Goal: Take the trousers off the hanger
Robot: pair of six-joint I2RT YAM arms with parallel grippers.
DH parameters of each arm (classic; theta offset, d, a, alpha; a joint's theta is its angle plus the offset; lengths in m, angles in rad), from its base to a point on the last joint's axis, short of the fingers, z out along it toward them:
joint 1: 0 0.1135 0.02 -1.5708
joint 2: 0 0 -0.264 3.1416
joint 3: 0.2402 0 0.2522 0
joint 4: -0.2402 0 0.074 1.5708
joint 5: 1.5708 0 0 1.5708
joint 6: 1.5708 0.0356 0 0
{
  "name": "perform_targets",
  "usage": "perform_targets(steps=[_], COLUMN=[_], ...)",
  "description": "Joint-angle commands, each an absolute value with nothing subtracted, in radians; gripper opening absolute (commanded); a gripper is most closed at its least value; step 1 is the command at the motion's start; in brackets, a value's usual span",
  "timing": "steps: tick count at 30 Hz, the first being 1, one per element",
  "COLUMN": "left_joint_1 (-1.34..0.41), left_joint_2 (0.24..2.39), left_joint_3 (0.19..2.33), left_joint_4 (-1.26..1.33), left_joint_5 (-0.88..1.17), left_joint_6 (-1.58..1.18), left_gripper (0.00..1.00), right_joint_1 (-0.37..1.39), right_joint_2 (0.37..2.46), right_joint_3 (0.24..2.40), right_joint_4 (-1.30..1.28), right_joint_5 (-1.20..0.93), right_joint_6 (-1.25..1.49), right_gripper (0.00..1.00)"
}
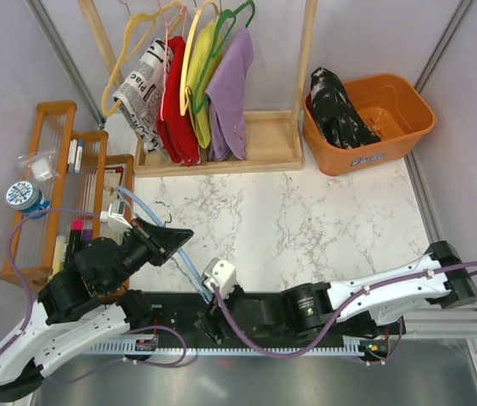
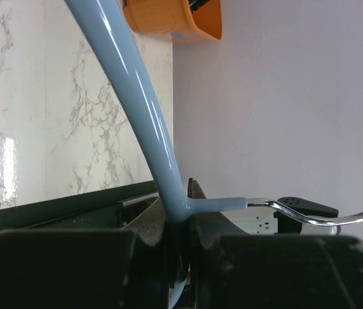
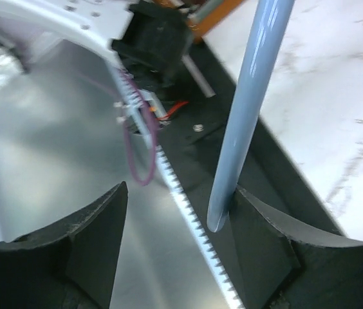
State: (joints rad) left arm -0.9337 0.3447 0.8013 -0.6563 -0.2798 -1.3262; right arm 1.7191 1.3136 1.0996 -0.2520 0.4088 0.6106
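The trousers (image 1: 337, 106), black with white speckles, lie bunched in the orange bin (image 1: 399, 127) at the far right, off the hanger. The light-blue hanger (image 1: 189, 266) is bare and slants over the near table edge. My left gripper (image 1: 171, 241) is shut on it where the arm meets the metal hook (image 2: 323, 219); in the left wrist view the hanger (image 2: 136, 109) rises from between the left gripper's (image 2: 180, 222) jaws. My right gripper (image 3: 178, 206) stands open, and the hanger's (image 3: 246, 116) arm tip lies against its right finger (image 3: 265, 238). Its left finger (image 3: 98, 225) is well apart.
A wooden clothes rail (image 1: 222, 152) at the back carries newspaper-print, red, yellow and purple garments (image 1: 230, 89) on yellow and green hangers. A wooden shelf (image 1: 52, 169) with small items stands at the left. A black strip and toothed rail (image 3: 194, 219) run along the near edge.
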Motion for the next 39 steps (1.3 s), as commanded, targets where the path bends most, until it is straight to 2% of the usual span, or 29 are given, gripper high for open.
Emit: perform_targets(steps=[1, 6, 11, 22, 24, 27, 28, 29, 31, 33, 34, 36, 37, 39], left_joint_1=[-0.939, -0.939, -0.939, -0.939, -0.939, -0.939, -0.939, -0.939, -0.939, -0.939, -0.939, -0.939, -0.939, -0.937], left_joint_2=[0.347, 0.344, 0.348, 0.364, 0.364, 0.365, 0.367, 0.368, 0.371, 0.37, 0.368, 0.361, 0.356, 0.347], left_joint_3=[0.793, 0.805, 0.804, 0.796, 0.796, 0.795, 0.798, 0.799, 0.805, 0.808, 0.808, 0.807, 0.805, 0.798], left_joint_4=[-0.604, -0.603, -0.603, -0.603, -0.603, -0.601, -0.603, -0.601, -0.601, -0.597, -0.597, -0.598, -0.597, -0.598], left_joint_5=[-0.305, -0.304, -0.292, -0.293, -0.295, -0.298, -0.296, -0.296, -0.291, -0.287, -0.287, -0.287, -0.285, -0.285], left_joint_6=[-1.445, -1.447, -1.445, -1.44, -1.439, -1.436, -1.431, -1.421, -1.402, -1.371, -1.362, -1.339, -1.333, -1.316], left_gripper=[0.02, 0.02, 0.02, 0.02, 0.02, 0.02, 0.02, 0.02, 0.02, 0.09, 0.21, 0.36, 0.5, 0.6], right_joint_1=[1.795, 1.804, 1.805, 1.805, 1.804, 1.804, 1.804, 1.804, 1.802, 1.804, 1.802, 1.802, 1.802, 1.801], right_joint_2=[1.408, 1.445, 1.443, 1.482, 1.482, 1.488, 1.493, 1.493, 1.491, 1.488, 1.486, 1.479, 1.477, 1.462], right_joint_3=[1.187, 1.221, 1.213, 1.216, 1.219, 1.227, 1.229, 1.23, 1.232, 1.233, 1.233, 1.23, 1.229, 1.221], right_joint_4=[-0.357, -0.423, -0.422, -0.331, -0.308, -0.295, -0.295, -0.295, -0.295, -0.293, -0.295, -0.295, -0.295, -0.293], right_joint_5=[0.817, 0.919, 0.976, 0.971, 0.971, 0.969, 0.969, 0.968, 0.953, 0.943, 0.928, 0.922, 0.919, 0.914], right_joint_6=[0.529, 0.563, 0.58, 0.512, 0.508, 0.502, 0.5, 0.502, 0.509, 0.531, 0.552, 0.577, 0.584, 0.607], right_gripper=[0.68, 0.61, 0.48, 0.4, 0.34, 0.17, 0.06, 0.0, 0.0, 0.0, 0.0, 0.0, 0.0, 0.0])
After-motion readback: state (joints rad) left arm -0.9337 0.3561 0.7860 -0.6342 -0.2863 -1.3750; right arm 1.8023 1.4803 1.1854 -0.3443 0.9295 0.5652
